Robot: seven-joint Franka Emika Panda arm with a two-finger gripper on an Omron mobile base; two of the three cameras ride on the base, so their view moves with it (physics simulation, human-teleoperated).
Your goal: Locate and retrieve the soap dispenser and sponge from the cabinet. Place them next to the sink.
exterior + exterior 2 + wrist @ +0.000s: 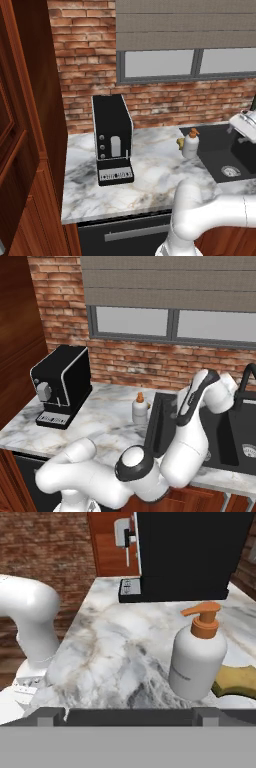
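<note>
A: Where is the soap bottle (196,657)?

B: It stands upright on the marble counter (150,175), just beside the left edge of the black sink (225,150). It is white with an orange pump.

A: And the sponge (237,681)?

B: The yellow sponge lies flat on the counter, touching the bottle or very close to it. From the hand camera it peeks out from behind the bottle.

A: What is the gripper (130,714) doing?

B: Its two fingers are spread wide apart. Nothing is between them. It sits over the sink side, looking at the bottle.

A: What else is there?

B: A black coffee machine (112,137) stands on the counter, well apart from the bottle. The brown cabinet (25,140) is at the far left.
</note>
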